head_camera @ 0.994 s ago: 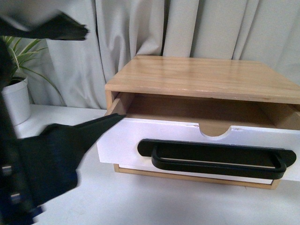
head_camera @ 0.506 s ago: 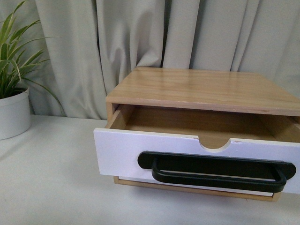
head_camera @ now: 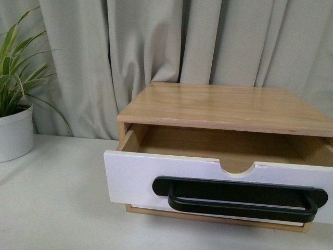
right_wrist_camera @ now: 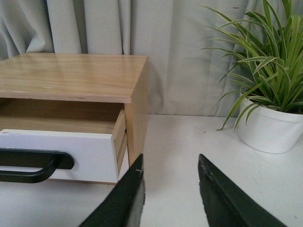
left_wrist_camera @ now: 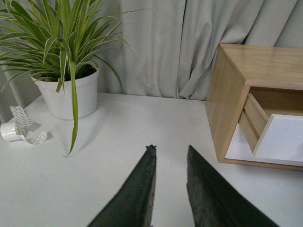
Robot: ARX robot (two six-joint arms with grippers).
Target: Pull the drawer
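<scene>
The drawer (head_camera: 135, 179), white-fronted with a wide black bar handle (head_camera: 239, 199) and a half-round notch in its top edge, stands pulled partway out of a light wooden cabinet (head_camera: 223, 104). Neither arm shows in the front view. My left gripper (left_wrist_camera: 170, 153) is open over bare table, off the cabinet's left side, where the drawer (left_wrist_camera: 284, 139) shows edge-on. My right gripper (right_wrist_camera: 170, 170) is open beside the cabinet's right side, close to the drawer (right_wrist_camera: 71, 144) and the end of the handle (right_wrist_camera: 33, 165). Nothing is between either pair of fingers.
A potted spider plant (head_camera: 13, 104) stands at the left of the white table (head_camera: 52, 208), and another plant (right_wrist_camera: 272, 94) at the right. A loose roll of tape (left_wrist_camera: 21, 130) lies by the left pot. Grey curtains (head_camera: 156, 47) hang behind.
A second ago the left arm's black fingers filled the left of the front view; they have since withdrawn out of it. The cabinet now sits slightly lower in that view.
</scene>
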